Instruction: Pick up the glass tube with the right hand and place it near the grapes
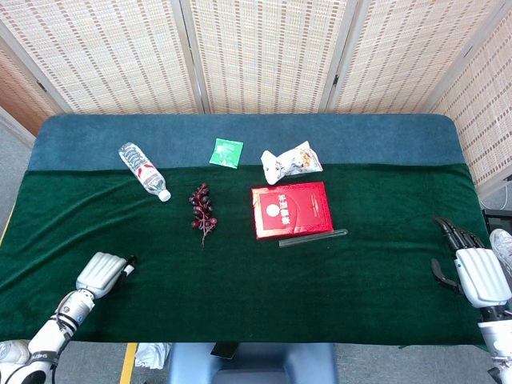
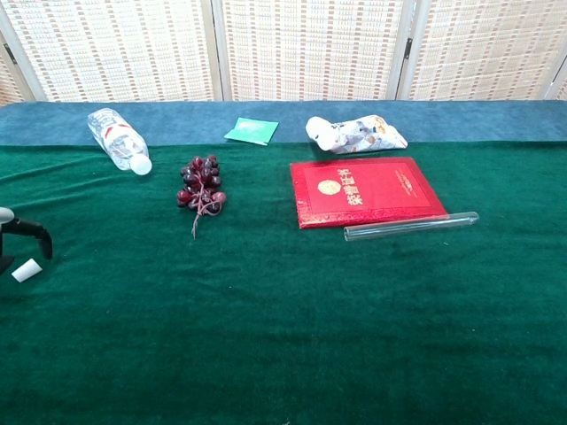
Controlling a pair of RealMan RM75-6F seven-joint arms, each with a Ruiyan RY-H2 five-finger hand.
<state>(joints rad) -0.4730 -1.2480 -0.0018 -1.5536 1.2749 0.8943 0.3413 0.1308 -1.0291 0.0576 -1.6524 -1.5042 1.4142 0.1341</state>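
The glass tube [image 1: 314,238] [image 2: 412,227] lies flat on the green cloth, right against the near edge of a red booklet [image 1: 291,210] [image 2: 365,190]. A bunch of dark grapes [image 1: 202,208] [image 2: 201,188] lies to the booklet's left. My right hand [image 1: 472,268] hovers at the table's right edge, far from the tube, fingers apart and holding nothing; the chest view does not show it. My left hand [image 1: 102,274] [image 2: 25,234] sits at the near left, its fingers [image 2: 35,235] closing on a small white piece [image 1: 128,270] [image 2: 27,270].
A plastic water bottle [image 1: 144,170] [image 2: 120,140] lies at the back left. A green packet [image 1: 226,152] [image 2: 252,131] and a crumpled snack bag [image 1: 291,162] [image 2: 356,135] sit on the blue strip behind the booklet. The green cloth [image 1: 376,264] is bare between tube and right hand.
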